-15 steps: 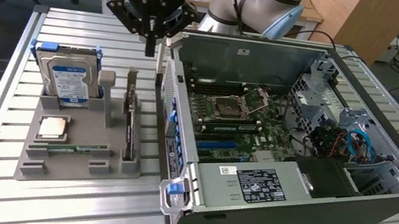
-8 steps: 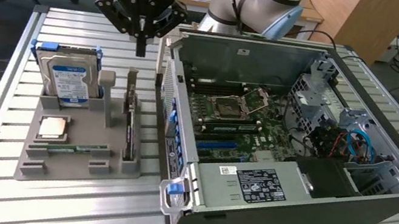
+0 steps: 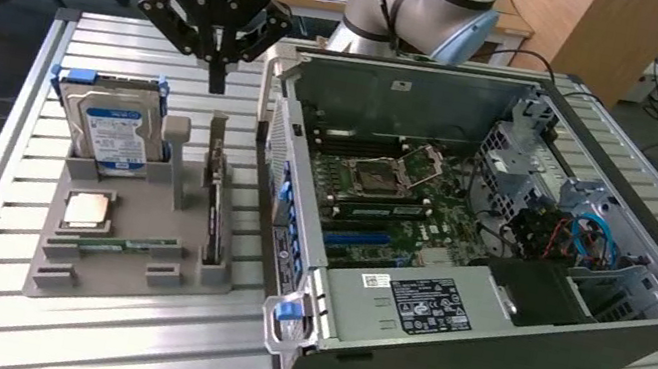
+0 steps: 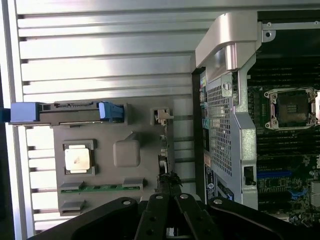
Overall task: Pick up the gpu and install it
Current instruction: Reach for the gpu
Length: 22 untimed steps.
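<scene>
The gpu point(image 3: 215, 210) is a thin dark card standing on edge in a slot along the side of the grey parts holder point(image 3: 110, 276) nearest the computer case. My gripper point(image 3: 217, 82) hangs above the card, fingers shut together and holding nothing. In the wrist view the card point(image 4: 163, 150) appears edge-on, its metal bracket end point(image 4: 161, 116) farther out, with the closed gripper point(image 4: 169, 186) just over its near part. The open computer case point(image 3: 628, 329) lies on its side to the exterior view's right, its motherboard point(image 3: 387, 200) and blue slot point(image 3: 363, 241) exposed.
The holder also carries a blue-labelled hard drive point(image 3: 112, 124) standing upright, a CPU point(image 3: 89, 208) and a green RAM stick point(image 3: 132, 244). The case's raised side wall point(image 3: 279, 196) stands close beside the card. Everything rests on a slatted metal table point(image 3: 110, 349).
</scene>
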Motion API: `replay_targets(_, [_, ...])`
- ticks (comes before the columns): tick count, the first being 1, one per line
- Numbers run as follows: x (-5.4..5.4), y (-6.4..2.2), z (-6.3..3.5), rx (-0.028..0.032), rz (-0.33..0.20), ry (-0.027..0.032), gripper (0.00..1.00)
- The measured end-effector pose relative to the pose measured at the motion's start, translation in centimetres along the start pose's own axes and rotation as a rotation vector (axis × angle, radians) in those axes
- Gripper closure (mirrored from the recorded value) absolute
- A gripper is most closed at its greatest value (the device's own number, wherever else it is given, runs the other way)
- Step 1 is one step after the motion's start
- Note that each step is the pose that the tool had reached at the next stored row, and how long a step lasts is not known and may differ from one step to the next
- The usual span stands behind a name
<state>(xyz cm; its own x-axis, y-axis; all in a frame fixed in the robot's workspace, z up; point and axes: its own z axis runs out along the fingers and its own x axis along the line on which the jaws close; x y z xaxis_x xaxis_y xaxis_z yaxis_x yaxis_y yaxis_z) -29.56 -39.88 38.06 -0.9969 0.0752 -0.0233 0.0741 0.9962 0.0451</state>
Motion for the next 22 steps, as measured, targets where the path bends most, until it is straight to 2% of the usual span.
replay_targets(13, [0.3, -0.05, 0.01, 0.0000, 0.000, 0.0001, 0.89])
replay_targets(22, [0.2, -1.06, -0.03, 0.0029, 0.000, -0.0001, 0.89])
